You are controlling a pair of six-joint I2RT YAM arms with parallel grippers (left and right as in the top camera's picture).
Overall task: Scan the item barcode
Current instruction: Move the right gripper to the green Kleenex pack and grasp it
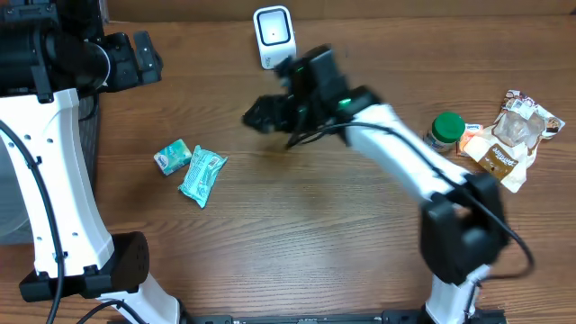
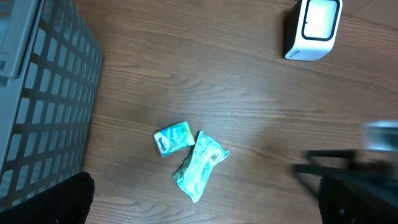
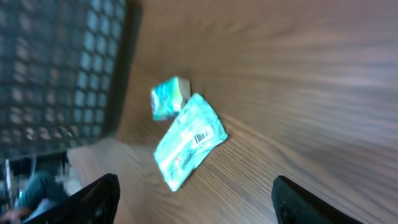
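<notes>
Two teal packets lie side by side on the wooden table: a small square packet point(image 1: 171, 157) point(image 2: 172, 138) point(image 3: 169, 98) and a longer packet point(image 1: 202, 175) point(image 2: 200, 165) point(image 3: 189, 142) whose barcode faces up. The white scanner point(image 1: 274, 36) point(image 2: 314, 28) stands at the table's back. My right gripper point(image 1: 261, 115) point(image 3: 199, 202) hovers open in front of the scanner, right of the packets, with nothing between its fingers. At the far left my left gripper point(image 1: 146, 56) point(image 2: 205, 211) hangs open and empty, high above the packets.
A grey mesh basket point(image 2: 37, 93) point(image 3: 56, 68) stands on the table's left side. At the right end lie a green-lidded jar point(image 1: 445, 130) and crumpled snack packets point(image 1: 513, 135). The right arm point(image 2: 373, 146) shows blurred in the left wrist view.
</notes>
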